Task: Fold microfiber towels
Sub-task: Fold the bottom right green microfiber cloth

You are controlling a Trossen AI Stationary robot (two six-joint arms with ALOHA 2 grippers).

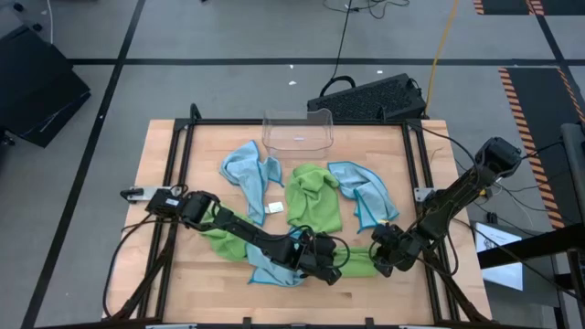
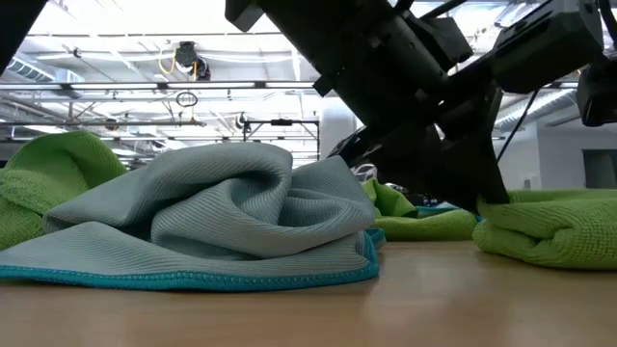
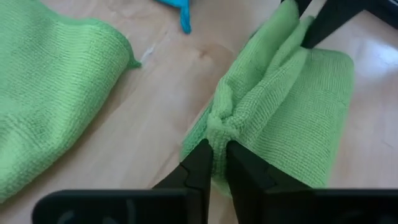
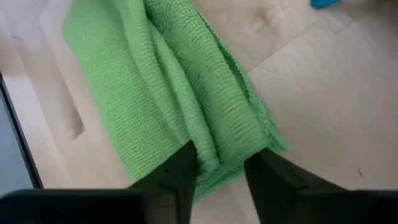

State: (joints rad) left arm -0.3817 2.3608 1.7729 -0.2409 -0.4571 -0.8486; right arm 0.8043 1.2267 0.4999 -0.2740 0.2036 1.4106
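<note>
A lime green towel lies bunched near the table's front edge, between my two grippers. My left gripper is shut on its left end and my right gripper is opening at its right end. The towel also shows at the right of the low view. Another green towel and two light blue ones lie crumpled at mid-table. A third green towel and a blue one lie under my left arm. My left gripper pinches a gathered bunch of several folds at the green towel's end between its two fingers. The towel runs away from the fingers as a raised ridge, its flat part on the table. My right gripper has the gathered folds at the towel's other end, several layers, between its two parted fingers. The fingers lie along the towel's length. The towel's rest spreads out on the table beyond them.
A clear plastic bin stands at the table's far edge, in the middle. A black frame runs along the table's sides. The crumpled blue towel fills the front of the low view. Bare wood shows at the front left and far right.
</note>
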